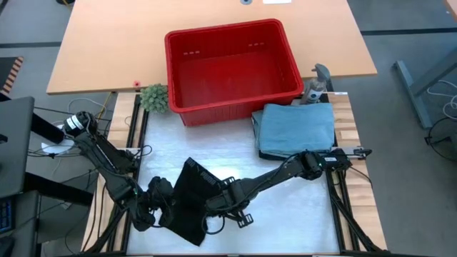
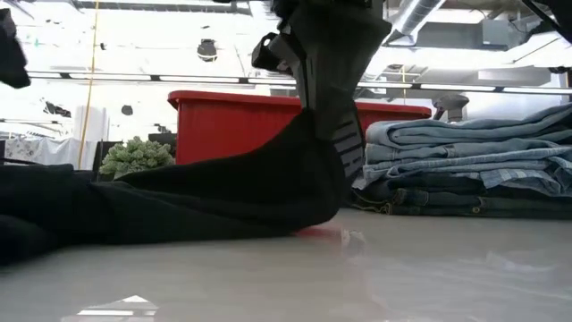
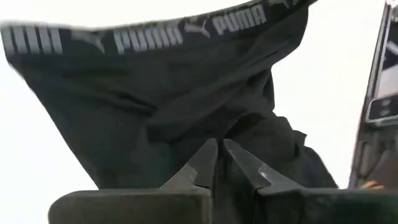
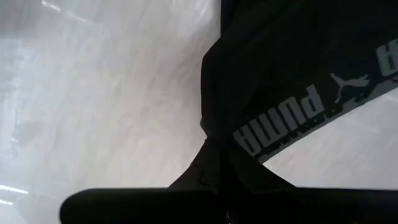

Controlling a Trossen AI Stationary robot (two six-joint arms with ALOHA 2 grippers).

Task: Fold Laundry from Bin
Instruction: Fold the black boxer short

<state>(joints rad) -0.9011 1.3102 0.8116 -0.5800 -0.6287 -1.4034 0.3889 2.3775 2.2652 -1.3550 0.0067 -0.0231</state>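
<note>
A black garment [image 1: 187, 203] with a grey PUMA waistband [image 3: 186, 34] lies at the table's near left. It also shows in the low view [image 2: 179, 201]. My left gripper [image 1: 158, 194] is shut and empty above its left part, as the left wrist view [image 3: 217, 154] shows. My right gripper [image 1: 220, 194] is shut on its right part near the waistband [image 4: 292, 118]. The red bin [image 1: 178, 78] stands at the far middle with no cloth showing in it. A stack of folded light blue denim [image 1: 296, 128] rests flat on the table at the right. My left gripper hovers over the black cloth [image 3: 214, 130] with its two fingers closed, some way below the waistband. The cloth spreads away beyond the fingertips. My right gripper pinches the garment's edge [image 4: 214, 140] beside the waistband's end. The cloth partly hides the fingers. This end is raised [image 2: 313, 121], and the rest slopes down onto the table.
A small green plant [image 1: 153, 98] sits left of the bin. A grey object [image 1: 319, 80] stands beyond the denim stack [image 2: 474, 170]. Bare white table surface [image 1: 285, 207] lies to the garment's right.
</note>
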